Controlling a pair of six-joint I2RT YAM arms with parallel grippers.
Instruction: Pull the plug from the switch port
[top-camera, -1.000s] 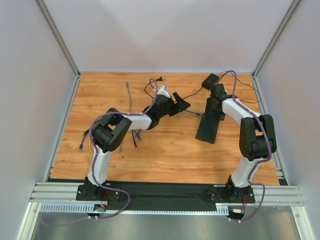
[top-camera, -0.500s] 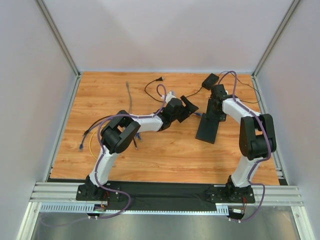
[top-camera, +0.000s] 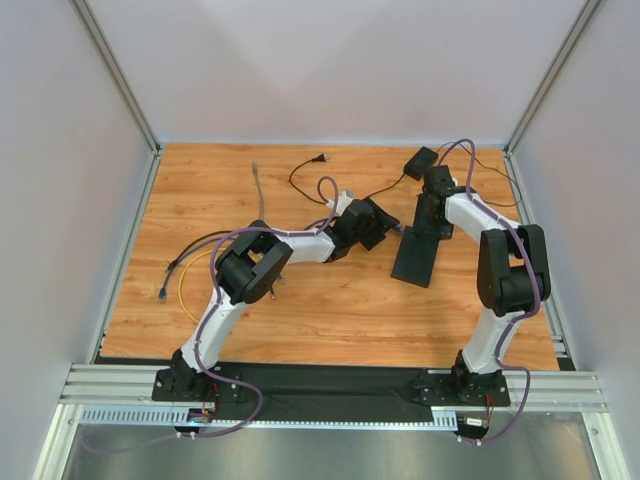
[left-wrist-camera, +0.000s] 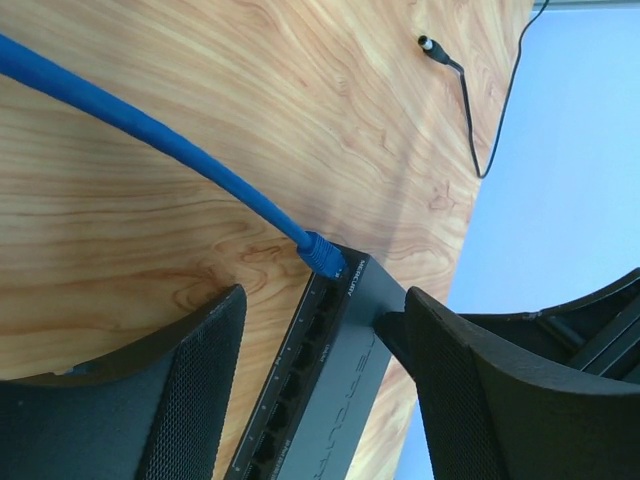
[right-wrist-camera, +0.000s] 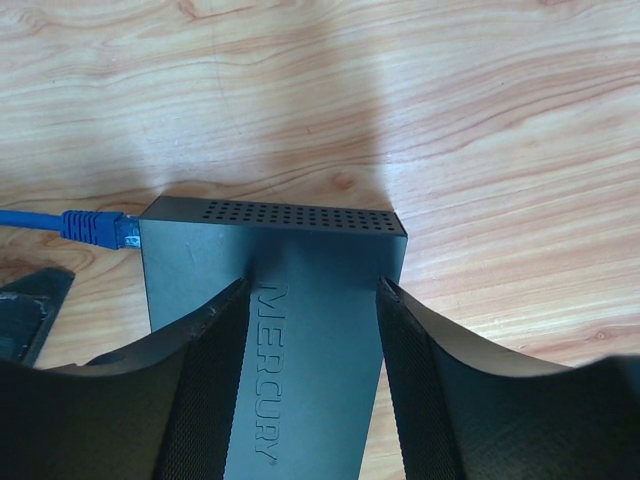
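**Left gripper**: fingers apart, holding nothing. In its wrist view they straddle the port corner of the switch. The plug sits just ahead of the tips, not between them.

**Right gripper**: part open, fingertips at the switch's top face, close to the plug end.

**Plug:** blue, seated in the end port. The blue cable runs off over bare wood toward the table centre.

**Switch:** on the right half of the table, about midway between the far and near edges. Flat or tipped: cannot tell.

**Hazards (judged):**
- Closing now would likely catch the switch corner, not the plug.
- A grip on the cable alone may slip or strain it.
- The latch tab is not visible. If it is left unpressed, a pull could drag the switch from under the right fingers.
- The grippers are near one another, so a wide swing risks a knock.

**Room:**
- Open wood toward the centre, along the cable's line, suits the pull.
- The adapter and its cord lie by the far right corner.
- Loose cables lie by the left edge.
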